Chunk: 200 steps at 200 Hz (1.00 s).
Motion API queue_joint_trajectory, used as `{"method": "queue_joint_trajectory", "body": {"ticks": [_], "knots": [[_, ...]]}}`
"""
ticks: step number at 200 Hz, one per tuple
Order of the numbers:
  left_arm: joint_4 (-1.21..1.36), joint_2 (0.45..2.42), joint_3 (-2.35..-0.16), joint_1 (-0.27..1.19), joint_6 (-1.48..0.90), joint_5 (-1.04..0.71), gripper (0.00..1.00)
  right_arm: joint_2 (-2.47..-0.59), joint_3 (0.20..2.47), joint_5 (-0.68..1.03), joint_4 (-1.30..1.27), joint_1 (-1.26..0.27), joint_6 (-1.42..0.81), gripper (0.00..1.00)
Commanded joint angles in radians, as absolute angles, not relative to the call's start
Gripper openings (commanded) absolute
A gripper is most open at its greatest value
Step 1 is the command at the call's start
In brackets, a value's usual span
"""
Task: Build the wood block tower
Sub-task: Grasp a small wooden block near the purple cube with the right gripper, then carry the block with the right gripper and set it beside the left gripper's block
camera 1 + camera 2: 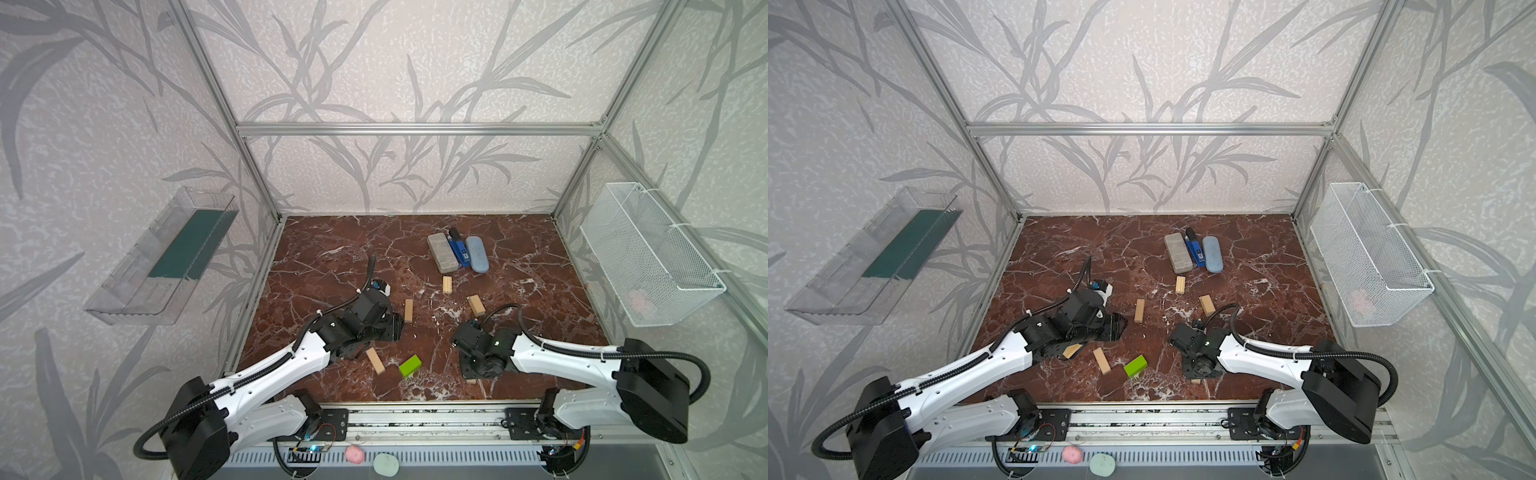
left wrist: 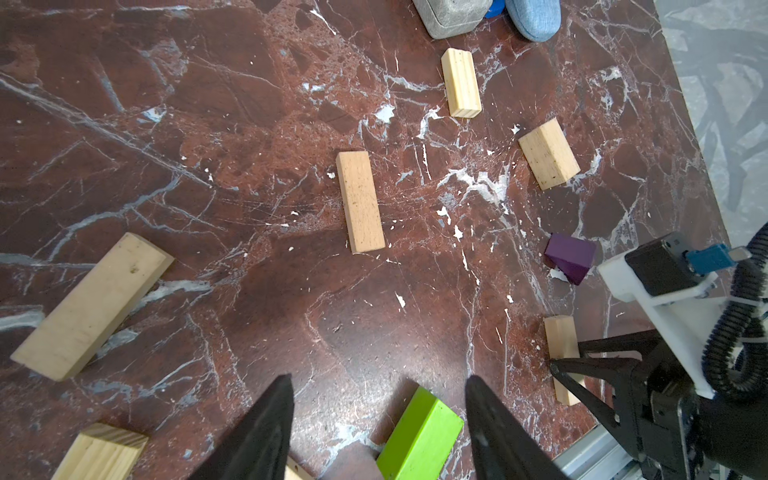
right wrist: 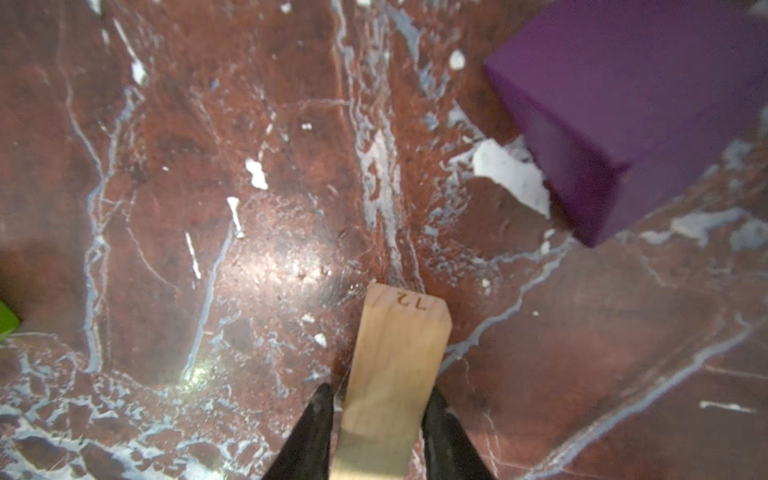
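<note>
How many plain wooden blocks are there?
7 plain blocks: three lie centrally, two beside the left gripper, one by the green block, one between the right gripper's jaws. More may be hidden.

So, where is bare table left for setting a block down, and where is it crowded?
Bare: the far-left table, left of the grey slab; also the right side, from the blue-grey case toward the wire basket. Crowded: the near front, around the lime-green block and the plank beside it.
</note>
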<state>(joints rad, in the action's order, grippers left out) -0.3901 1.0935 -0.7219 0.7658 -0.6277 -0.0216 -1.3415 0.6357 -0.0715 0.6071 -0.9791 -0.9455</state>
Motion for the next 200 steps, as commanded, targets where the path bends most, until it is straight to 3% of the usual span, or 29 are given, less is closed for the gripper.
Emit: {"method": "queue_joint_trajectory", "body": {"ticks": [1,46,200], "knots": [[-0.384,1.079,-0.704,0.758,-0.628,-0.006,0.64,-1.360,0.668,-0.095,0.620,-0.986,-0.929,0.32],[-0.373,1.075,-0.699,0.749,-0.631,-0.014,0.64,-1.357,0.679,-0.105,0.618,-0.986,-0.912,0.25],[-0.351,1.066,-0.718,0.654,-0.645,-0.012,0.64,-1.583,0.980,-0.120,0.506,-0.899,-0.800,0.25]]}}
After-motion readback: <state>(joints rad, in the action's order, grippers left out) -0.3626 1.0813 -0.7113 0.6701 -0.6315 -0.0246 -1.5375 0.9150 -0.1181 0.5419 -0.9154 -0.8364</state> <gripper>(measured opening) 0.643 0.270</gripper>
